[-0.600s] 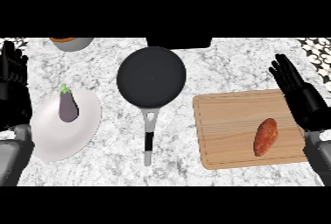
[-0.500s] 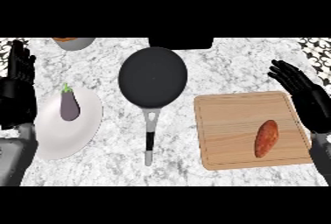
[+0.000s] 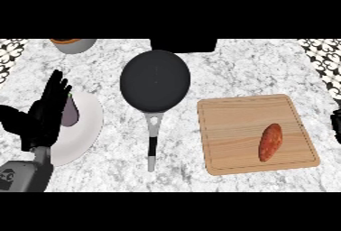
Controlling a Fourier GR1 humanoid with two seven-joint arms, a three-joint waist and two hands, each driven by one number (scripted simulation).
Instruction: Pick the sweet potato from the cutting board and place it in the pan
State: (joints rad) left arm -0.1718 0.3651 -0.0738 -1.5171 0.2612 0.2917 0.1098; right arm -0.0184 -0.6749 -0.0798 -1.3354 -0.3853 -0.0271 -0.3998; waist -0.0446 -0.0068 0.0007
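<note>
Over the white plate (image 3: 90,131) at the view's left, the left hand (image 3: 45,115) is hovering with fingers straight and spread, holding nothing and partly covering an eggplant (image 3: 70,112) lying on that plate. Well to that hand's right, past the black pan (image 3: 155,80) with its handle pointing toward the robot, the sweet potato (image 3: 270,141) is lying on the wooden cutting board (image 3: 230,135). Only a dark sliver of the right hand (image 3: 336,121) is showing at the right edge; its fingers cannot be judged.
</note>
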